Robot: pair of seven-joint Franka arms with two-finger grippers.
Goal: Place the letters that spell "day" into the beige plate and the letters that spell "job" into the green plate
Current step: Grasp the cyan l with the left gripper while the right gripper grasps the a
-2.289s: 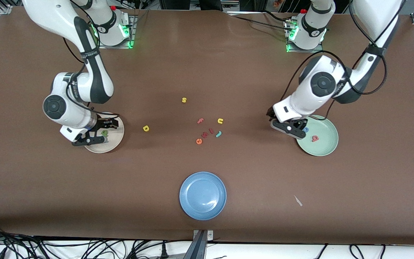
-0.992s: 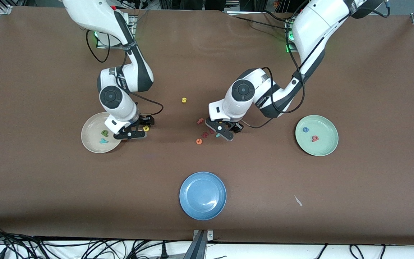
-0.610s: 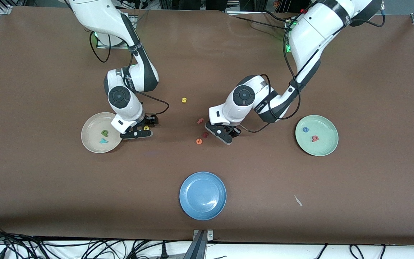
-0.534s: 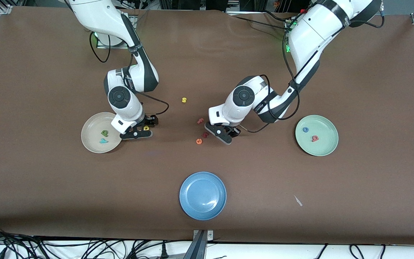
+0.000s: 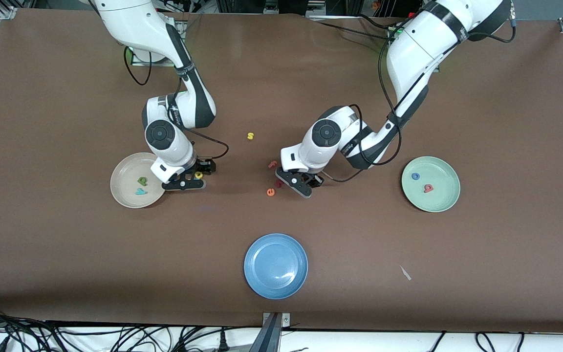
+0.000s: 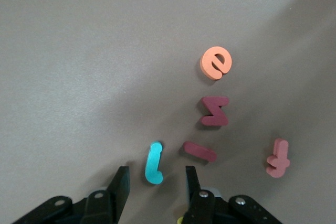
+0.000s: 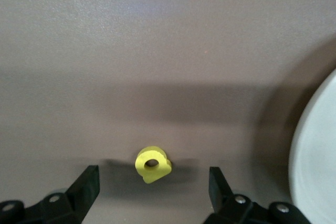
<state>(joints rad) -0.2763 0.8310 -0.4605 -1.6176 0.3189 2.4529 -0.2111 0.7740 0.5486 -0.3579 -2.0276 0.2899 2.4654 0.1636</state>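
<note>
The beige plate (image 5: pixel 124 182) holds the dark green "d" (image 5: pixel 141 181) and the teal "y" (image 5: pixel 140 191). Beside it, my right gripper (image 5: pixel 196 176) stands low and open around the yellow "a" (image 7: pixel 152 164), with a wide gap on each side; its fingertips (image 7: pixel 89 182) do not touch the letter. The green plate (image 5: pixel 442 196) holds the blue "o" (image 5: pixel 415 176) and the salmon-red "b" (image 5: pixel 427 187). My left gripper (image 6: pixel 155 182) is open astride the teal "j" (image 6: pixel 154 163) on the table, with a narrow gap either side.
Close to the "j" lie a dark red bar (image 6: pixel 199 151), a dark red zigzag letter (image 6: pixel 214 111), an orange "e" (image 6: pixel 215 62) and a pink "f" (image 6: pixel 278 158). A yellow "s" (image 5: pixel 250 136) lies nearer the arm bases. A blue plate (image 5: pixel 275 265) sits near the front camera.
Both arms have left the plates and come down over loose letters. In the last second the left gripper's fingers narrowed around the "j"; the right gripper settled around the "a".
</note>
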